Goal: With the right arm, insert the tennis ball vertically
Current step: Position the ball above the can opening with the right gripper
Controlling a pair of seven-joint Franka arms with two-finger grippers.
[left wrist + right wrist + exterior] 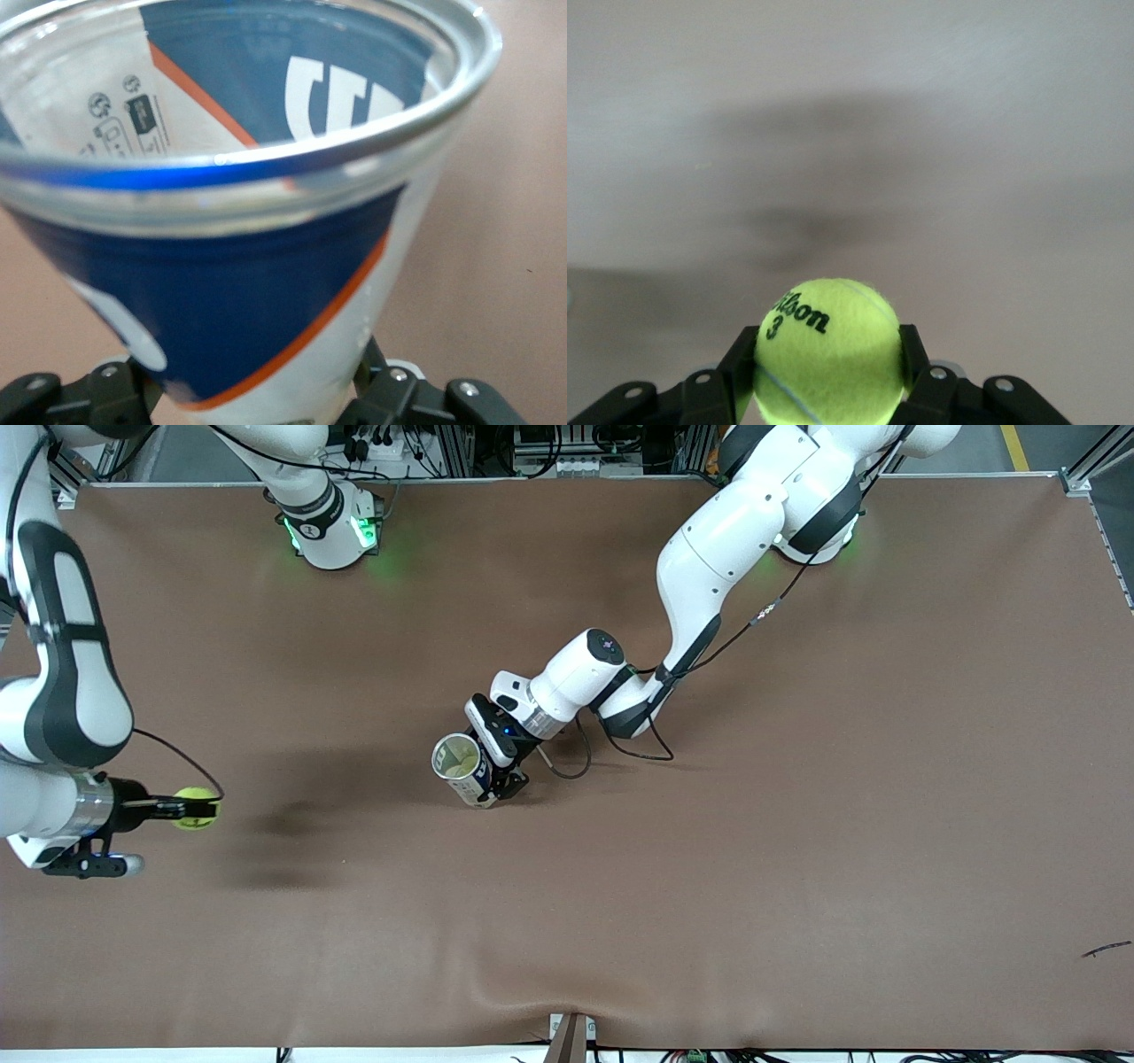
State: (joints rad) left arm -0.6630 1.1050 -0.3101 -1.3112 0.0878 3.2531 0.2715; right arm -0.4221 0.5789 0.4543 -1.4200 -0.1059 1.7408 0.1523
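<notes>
Since the tennis ball is light, fuzzy and springy, I judge my right hand, clamped across its middle over the worktop at the right arm's end, holds well, while my left hand grips the open can mid-worktop.

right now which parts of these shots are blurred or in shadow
Right wrist view: the tennis ball in the right tool is sharp, the table past it smeared, with a soft dark shadow. Left wrist view: the can fills the frame, its near rim blurred. Front view: sharp overall; a dark shadow lies on the table beside the ball.
</notes>
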